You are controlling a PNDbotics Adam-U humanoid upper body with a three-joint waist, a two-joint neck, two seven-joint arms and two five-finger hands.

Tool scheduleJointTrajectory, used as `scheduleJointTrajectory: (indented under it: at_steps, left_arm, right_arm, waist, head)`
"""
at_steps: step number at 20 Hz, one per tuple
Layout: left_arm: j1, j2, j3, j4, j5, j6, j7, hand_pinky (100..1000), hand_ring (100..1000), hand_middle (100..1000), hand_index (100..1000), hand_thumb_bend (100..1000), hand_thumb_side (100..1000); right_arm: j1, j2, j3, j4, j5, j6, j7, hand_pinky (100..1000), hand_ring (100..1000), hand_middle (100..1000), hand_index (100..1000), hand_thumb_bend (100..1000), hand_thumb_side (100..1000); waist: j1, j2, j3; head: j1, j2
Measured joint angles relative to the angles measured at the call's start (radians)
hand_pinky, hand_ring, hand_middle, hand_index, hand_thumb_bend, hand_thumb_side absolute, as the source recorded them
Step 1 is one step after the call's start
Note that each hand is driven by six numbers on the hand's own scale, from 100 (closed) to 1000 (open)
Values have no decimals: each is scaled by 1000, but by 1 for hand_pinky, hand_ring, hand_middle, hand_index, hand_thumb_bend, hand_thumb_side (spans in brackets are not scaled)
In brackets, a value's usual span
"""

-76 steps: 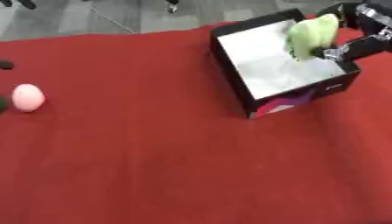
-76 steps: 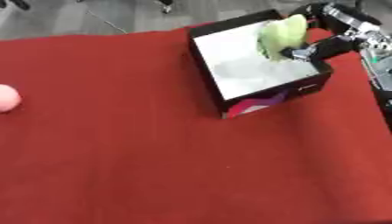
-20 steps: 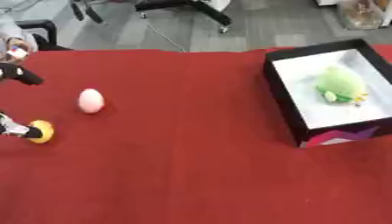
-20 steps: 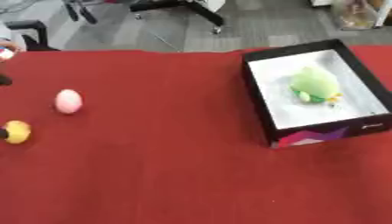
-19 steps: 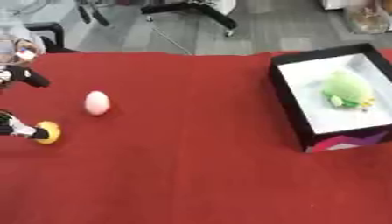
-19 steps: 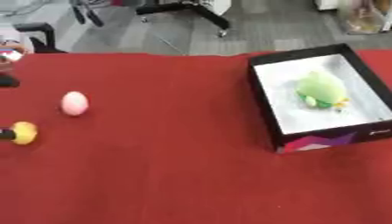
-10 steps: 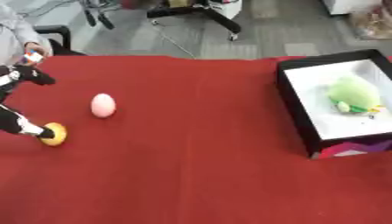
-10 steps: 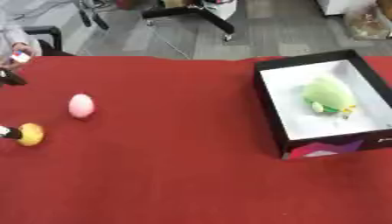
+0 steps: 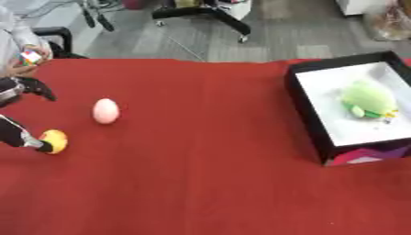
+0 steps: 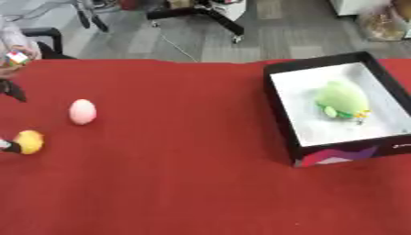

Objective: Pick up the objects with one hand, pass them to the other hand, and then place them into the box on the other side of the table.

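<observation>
**A:** Where does everything sit on the red table [image 9: 201,174]?

**B:** The black box [image 9: 309,114] with its white floor stands at the right side, its far corner close to the table's back edge and its right wall cut off by the picture's edge in the left eye view. A green plush toy [image 10: 341,102] lies inside on the white floor, nearer the far half, apart from the walls.

**A:** And the other side?

**B:** A pink egg-shaped object [image 9: 105,110] lies alone on the cloth toward the left. Nearer and further left, a yellow round object [image 9: 54,140] sits close to the table's left edge.

**A:** Is a hand on it?

**B:** The left hand [image 9: 18,133] comes in from the left edge. One dark finger [image 9: 38,144] touches the yellow object's left side, and another dark part reaches out higher up, well apart from it. The hand looks spread rather than closed, and nothing is gripped yet. The right hand shows in neither view.

**A:** How much free room is there?

**B:** A wide stretch of bare cloth runs between the egg and the box, and the whole near half of the table is open. At the far left edge a person holds a small multicoloured cube [image 9: 30,56], off the cloth
</observation>
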Motion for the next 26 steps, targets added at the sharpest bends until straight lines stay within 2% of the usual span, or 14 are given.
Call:
scheduleJointTrajectory:
  at_steps: [3,7,11,26]
  left_arm:
    - [-3,-3,0,10,-16,1,2,912,867,793,738,760,154]
    - [-4,-9,0,22,-37,5,7,902,869,791,726,695,100]
    - [-5,-16,0,36,-56,9,14,897,870,797,726,658,100]
    - [-26,-37,-9,63,-175,5,33,867,887,823,749,664,100]
  right_arm:
    - [0,0,0,-2,2,1,1,908,992,981,898,532,196]
    - [0,0,0,-5,6,2,1,908,992,980,898,532,196]
    - [0,0,0,-7,7,3,0,908,991,980,898,534,196]
    - [1,0,3,-14,12,4,-1,909,995,985,898,518,201]
  waist:
    - [0,3,0]
    - [0,5,-2]
    - [0,8,-3]
    - [0,18,-9]
  head:
    - [0,-1]
    - [0,-3]
    - [1,-9]
    - [6,-19]
